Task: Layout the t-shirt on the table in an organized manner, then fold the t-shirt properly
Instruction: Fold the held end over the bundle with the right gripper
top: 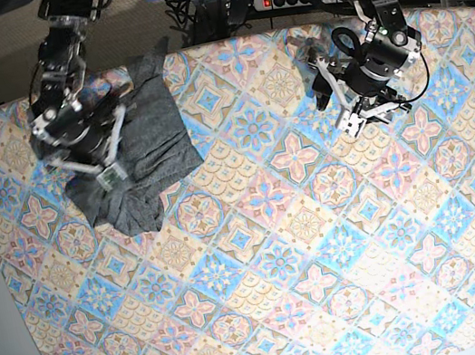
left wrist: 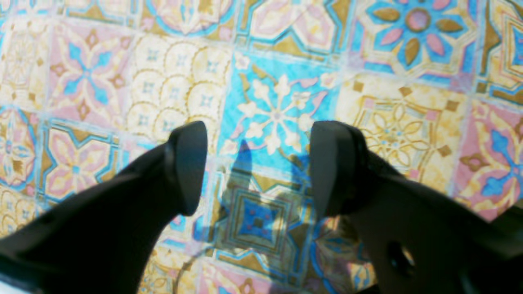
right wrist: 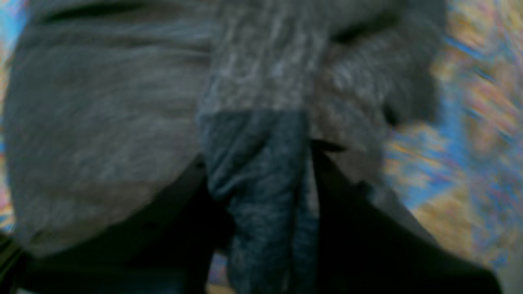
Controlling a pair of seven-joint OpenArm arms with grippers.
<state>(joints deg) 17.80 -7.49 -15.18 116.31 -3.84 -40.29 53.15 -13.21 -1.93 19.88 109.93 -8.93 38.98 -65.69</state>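
**Right gripper clamped on t-shirt; left gripper released**

The right gripper (right wrist: 261,163) grasps a bunched fold of the dark heather-grey knit t-shirt (top: 145,148), the fabric pinched between its black fingers (right wrist: 351,228). The garment lies crumpled at the far corner of the pastel tile-pattern surface (top: 305,248), on the right arm's side. The left gripper (left wrist: 258,167) is released, jaws spread apart, holding nothing, above bare patterned cloth, well apart from the t-shirt.
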